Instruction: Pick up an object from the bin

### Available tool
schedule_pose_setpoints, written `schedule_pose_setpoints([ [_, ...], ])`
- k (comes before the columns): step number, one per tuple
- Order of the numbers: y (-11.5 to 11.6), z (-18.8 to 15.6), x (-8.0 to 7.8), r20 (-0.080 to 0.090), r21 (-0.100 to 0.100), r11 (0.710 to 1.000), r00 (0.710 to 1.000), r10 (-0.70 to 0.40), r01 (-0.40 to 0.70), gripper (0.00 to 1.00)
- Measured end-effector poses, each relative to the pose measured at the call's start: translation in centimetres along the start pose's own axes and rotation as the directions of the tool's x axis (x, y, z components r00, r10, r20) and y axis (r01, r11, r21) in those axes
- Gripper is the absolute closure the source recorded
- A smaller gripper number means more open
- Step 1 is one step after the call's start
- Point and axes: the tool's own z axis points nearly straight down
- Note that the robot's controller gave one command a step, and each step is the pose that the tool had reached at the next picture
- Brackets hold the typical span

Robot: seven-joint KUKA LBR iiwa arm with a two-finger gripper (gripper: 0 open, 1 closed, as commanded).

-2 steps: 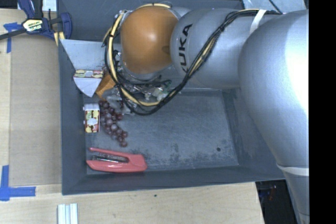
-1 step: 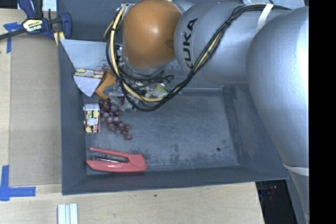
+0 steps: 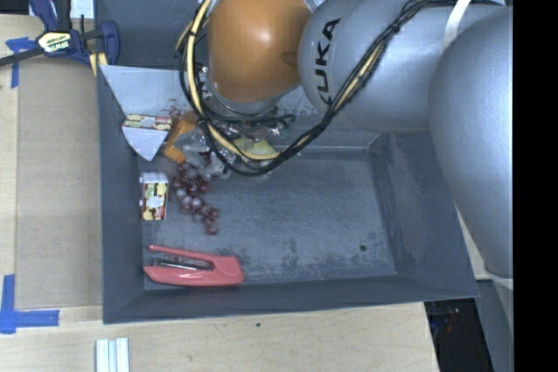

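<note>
Grapes (image 3: 193,196), a dark red bunch of small round beads, lie on the left part of the bin's (image 3: 331,222) floor, strung out from upper left to lower right. At the far left, a pale, flat paper wedge (image 3: 139,87) leans in the upper-left corner, its point hanging down. Below it a small printed box (image 3: 153,196) stands just beside the grapes, on their left. An orange-brown scrap (image 3: 180,133) sits between the wedge and the wrist. Along the near wall lies a smooth red hand tool (image 3: 193,267), long and rounded, apart from the bunch.

The gripper (image 3: 212,159) hangs just above the top end of the grapes, at their upper-right edge, and I cannot tell whether it touches them. The glossy orange cover (image 3: 253,39) and looped black and yellow cables hide it from above, so whether it is open or closed cannot be told. A yellowish piece (image 3: 259,149) shows under the wrist.

To the right the grey metal floor is bare and scuffed, with wide room up to the sloped right wall. On the left the box and wedge crowd the bunch.
</note>
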Motion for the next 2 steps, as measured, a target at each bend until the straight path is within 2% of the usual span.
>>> schedule_pose_setpoints([
  [2,-0.1,-2.53,-0.14,0.006,0.004,1.0,1.0,0.002,-0.002,1.0],
])
